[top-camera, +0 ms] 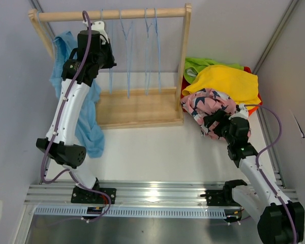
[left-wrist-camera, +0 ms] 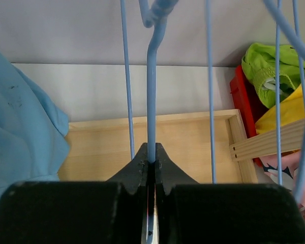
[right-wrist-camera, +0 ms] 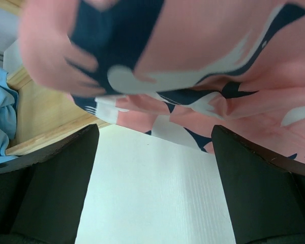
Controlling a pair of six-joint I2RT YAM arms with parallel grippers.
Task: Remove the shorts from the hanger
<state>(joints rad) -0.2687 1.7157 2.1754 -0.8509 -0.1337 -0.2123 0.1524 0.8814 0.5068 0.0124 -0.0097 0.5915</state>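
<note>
From above, a wooden rack (top-camera: 186,61) is seen at the back of the counter (top-camera: 152,150), with bare blue hangers (top-camera: 128,51) hung from its rail (top-camera: 137,13). The blue shorts (top-camera: 94,134) are draped at the rack's left end. They are largely covered by the left arm (top-camera: 71,109), so how they are attached cannot be told. The left fingers (top-camera: 111,62) are raised among the hangers, just below the rail. Right of the rack, the green shorts (top-camera: 203,65), yellow shorts (top-camera: 229,81) and pink shorts (top-camera: 208,101) are heaped together off the hangers. An orange-red edge (top-camera: 255,108) is glimpsed under the heap, too little to identify. The right fingers (top-camera: 212,122) are placed at the pink shorts' near side.

In the left wrist view, the left fingers are pressed shut on one hanger's wire. The rack's base and the heap are crossed by other wires, and the blue shorts are cut off at the left.

In the right wrist view, the right fingers are spread wide, with only counter seen between them. The top of the frame is filled by the pink shorts, blurred and ungripped. The rack's base and some blue cloth are seen at far left.
</note>
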